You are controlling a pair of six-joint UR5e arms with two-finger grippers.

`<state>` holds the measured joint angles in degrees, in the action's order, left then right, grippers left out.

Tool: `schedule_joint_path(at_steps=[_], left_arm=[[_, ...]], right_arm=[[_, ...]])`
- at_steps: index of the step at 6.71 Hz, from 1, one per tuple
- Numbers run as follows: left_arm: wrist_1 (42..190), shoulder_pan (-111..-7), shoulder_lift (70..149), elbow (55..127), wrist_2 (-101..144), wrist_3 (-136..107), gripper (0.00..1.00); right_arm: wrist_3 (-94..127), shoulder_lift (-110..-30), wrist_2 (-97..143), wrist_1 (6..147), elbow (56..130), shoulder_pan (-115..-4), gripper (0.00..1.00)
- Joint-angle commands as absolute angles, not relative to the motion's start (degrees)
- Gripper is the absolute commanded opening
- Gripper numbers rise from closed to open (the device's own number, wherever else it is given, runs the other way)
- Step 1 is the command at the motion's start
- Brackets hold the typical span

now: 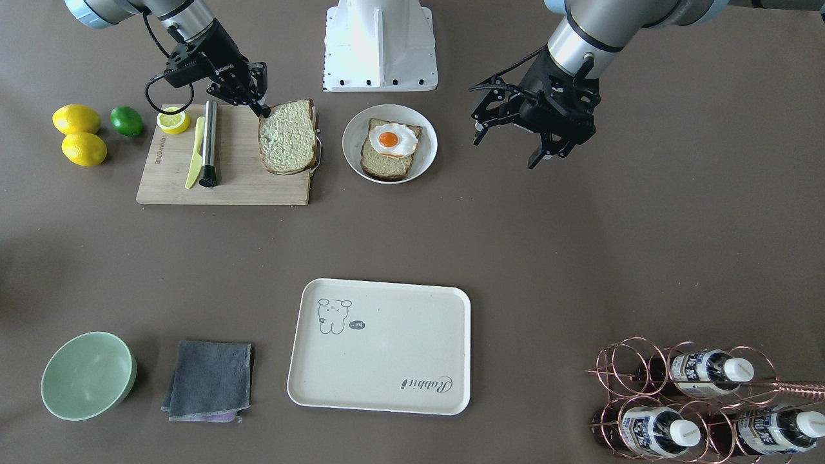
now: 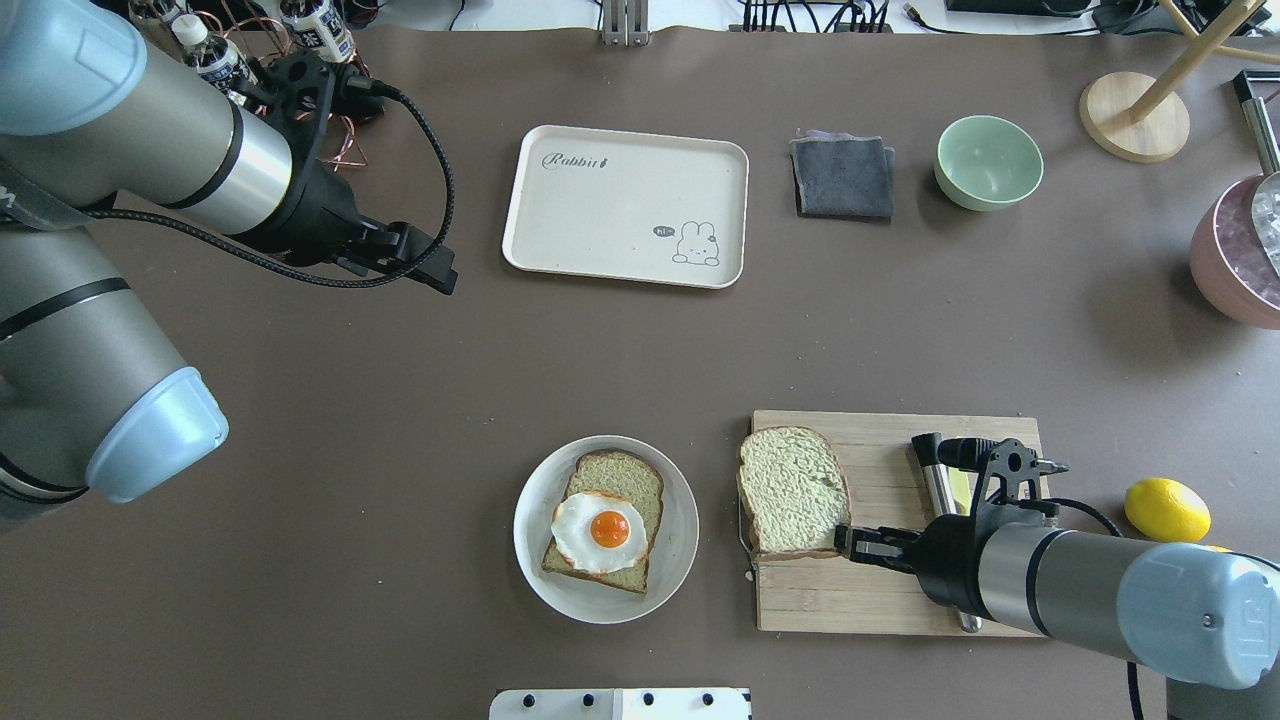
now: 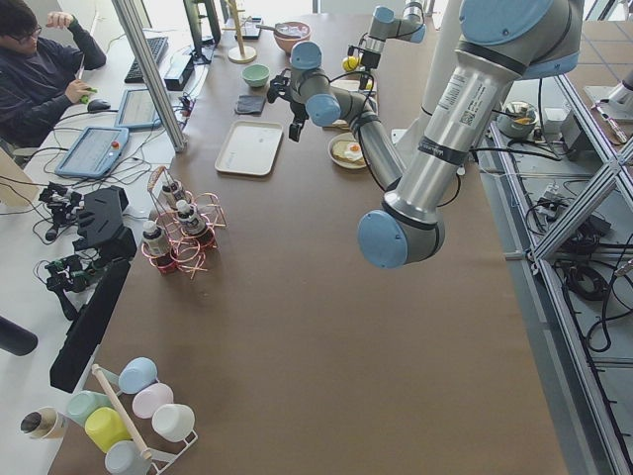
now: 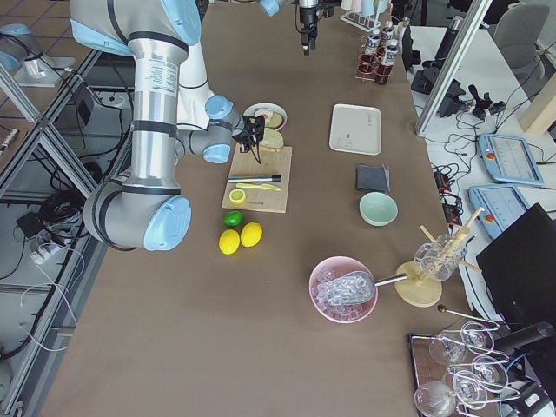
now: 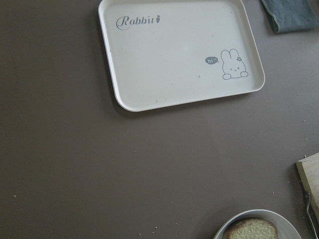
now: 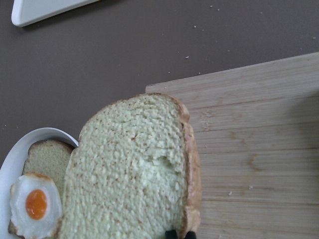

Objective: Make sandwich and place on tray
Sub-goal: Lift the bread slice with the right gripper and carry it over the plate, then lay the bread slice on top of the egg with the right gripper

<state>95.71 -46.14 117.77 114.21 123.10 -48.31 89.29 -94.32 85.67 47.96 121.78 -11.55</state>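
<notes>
Front view: right gripper (image 1: 261, 109) is clamped shut on the loose slice (image 1: 288, 136) at its corner nearest the robot; slice is over the board (image 1: 238, 183), overhanging the plate-side edge a bit. Other slice (image 1: 387, 165) sits on the plate (image 1: 422, 158) just beside the board, egg (image 1: 393, 140) on top, yolk up. Left gripper (image 1: 509, 147) hangs in the air on the plate's far side, fingers spread apart, nothing between them. Tray (image 1: 387, 380) is well apart from both slices, toward the operators' side. Overhead: we see the same clamp at the crust corner; left gripper is off to the tray's side, not touching it. Side views: right gripper at the slice, left one up in the air. Left wrist: we get the tray and, at the bottom edge, a bit of plate rim with bread. Right wrist: fingertips (image 6: 171, 234) sit at the slice's crust; slice fills the lower middle of the view and covers part of the plate, so we can't tell if it's lifted or flat
</notes>
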Motion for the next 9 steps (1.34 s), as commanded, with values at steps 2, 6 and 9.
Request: schedule_joint_path(at_steps=[2, 6, 9], left_arm=[[95.71, -46.14, 117.77, 114.0, 123.49, -48.34, 0.98], [95.71, -46.14, 117.77, 113.64, 123.66, -48.34, 0.98], [95.71, -46.14, 117.77, 113.64, 123.66, -48.34, 0.98]], right_arm=[[97.8, -71.97, 81.94, 74.88, 121.47, -8.72, 0.0], [110.54, -61.29, 73.75, 86.02, 114.9, -1.68, 0.0], [113.02, -60.73, 71.98, 87.1, 113.73, -0.53, 0.0]])
